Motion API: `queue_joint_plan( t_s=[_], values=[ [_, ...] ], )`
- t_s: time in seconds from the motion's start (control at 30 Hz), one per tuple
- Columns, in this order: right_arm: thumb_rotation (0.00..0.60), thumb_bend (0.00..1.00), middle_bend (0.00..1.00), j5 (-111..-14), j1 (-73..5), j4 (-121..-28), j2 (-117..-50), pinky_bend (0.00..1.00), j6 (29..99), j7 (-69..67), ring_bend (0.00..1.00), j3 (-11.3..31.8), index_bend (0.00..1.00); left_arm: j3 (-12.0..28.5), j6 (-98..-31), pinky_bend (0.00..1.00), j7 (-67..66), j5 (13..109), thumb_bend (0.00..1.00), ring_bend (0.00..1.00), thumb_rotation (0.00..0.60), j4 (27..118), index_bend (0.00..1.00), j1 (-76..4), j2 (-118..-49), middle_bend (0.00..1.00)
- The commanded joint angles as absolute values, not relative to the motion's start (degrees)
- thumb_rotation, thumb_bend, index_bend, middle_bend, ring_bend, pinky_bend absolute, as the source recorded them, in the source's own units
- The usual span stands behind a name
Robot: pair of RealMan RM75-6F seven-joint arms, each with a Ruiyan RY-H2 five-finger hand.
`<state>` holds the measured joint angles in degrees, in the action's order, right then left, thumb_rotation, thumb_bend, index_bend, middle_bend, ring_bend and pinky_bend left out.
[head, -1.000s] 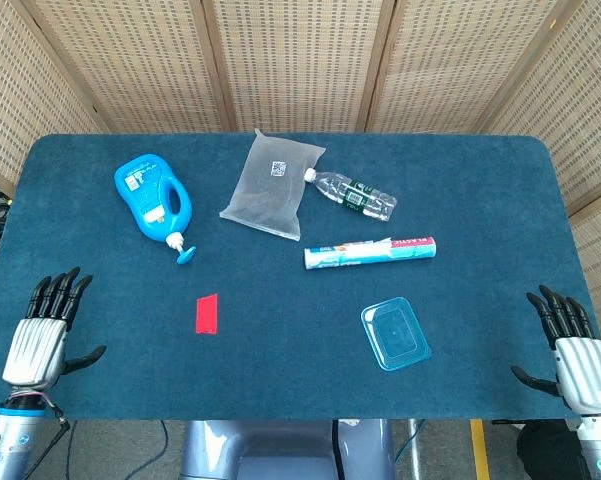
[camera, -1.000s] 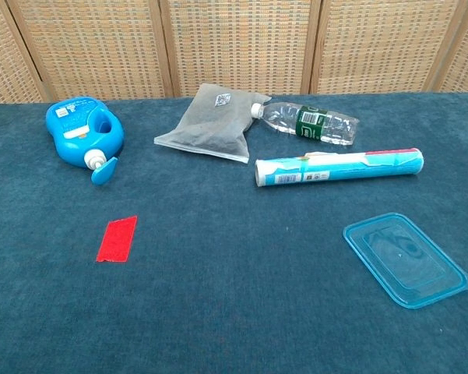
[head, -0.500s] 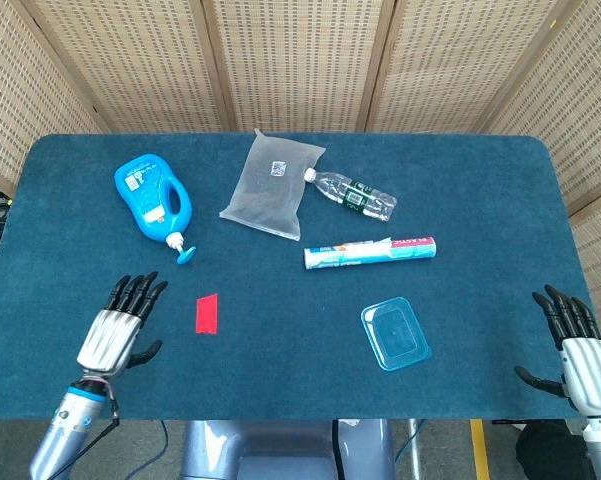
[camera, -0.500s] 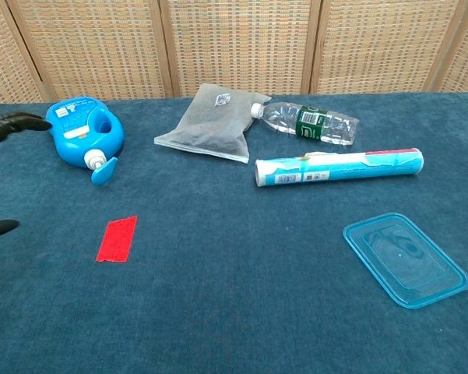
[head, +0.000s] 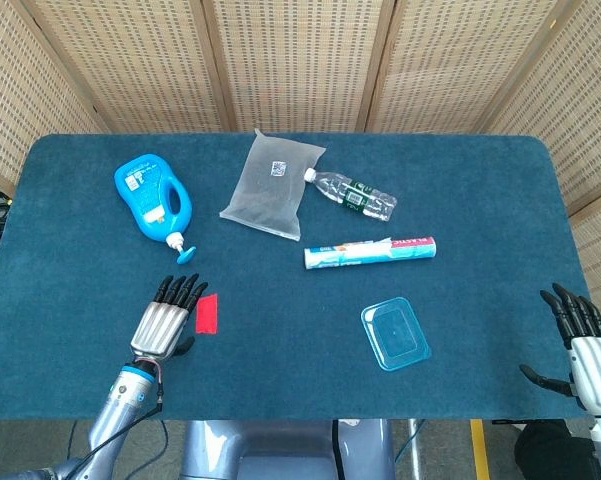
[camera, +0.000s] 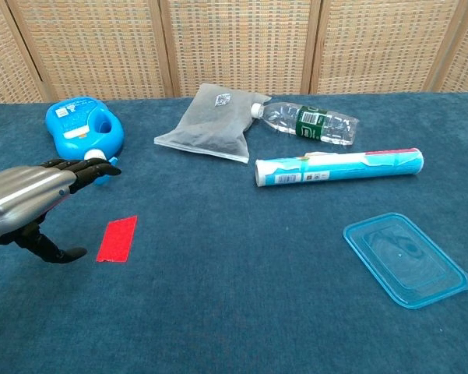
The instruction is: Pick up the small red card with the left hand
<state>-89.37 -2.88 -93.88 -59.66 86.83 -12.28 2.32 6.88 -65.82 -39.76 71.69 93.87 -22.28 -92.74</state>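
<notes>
ideally the left hand, fingers apart and empty, slides toward three o'clock onto the card just beside it (lying flat), then pinches one edge.

Left hand ribbed silver back, black fingers, right hand alike, grey forearm, black cable

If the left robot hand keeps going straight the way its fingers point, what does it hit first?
Probably the blue detergent bottle, at its pump end: the left robot hand points up the table toward it. The red card lies just beside the fingers, off that line.
</notes>
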Motion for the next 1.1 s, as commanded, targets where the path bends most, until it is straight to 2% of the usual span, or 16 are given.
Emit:
queue_joint_plan(
  t_s=[0.03, 1.1],
  values=[
    [0.600, 0.00, 0.00, -89.31, -2.85, -93.78, -59.53, 0.00, 86.89, -12.78, 0.00, 2.38, 0.00, 6.69, -65.49, 0.00, -41.13, 70.45, 0.29, 0.00, 0.600, 92.73, 0.00, -23.08, -93.91, 0.00],
    [0.600, 0.00, 0.00, -89.39, -3.05, -93.15, -58.92, 0.00, 86.33, -15.62, 0.00, 2.29, 0.00, 6.60, -64.71, 0.00, -46.31, 61.83, 0.30, 0.00, 0.600, 86.23, 0.00, -29.01, -99.98, 0.00]
  ],
)
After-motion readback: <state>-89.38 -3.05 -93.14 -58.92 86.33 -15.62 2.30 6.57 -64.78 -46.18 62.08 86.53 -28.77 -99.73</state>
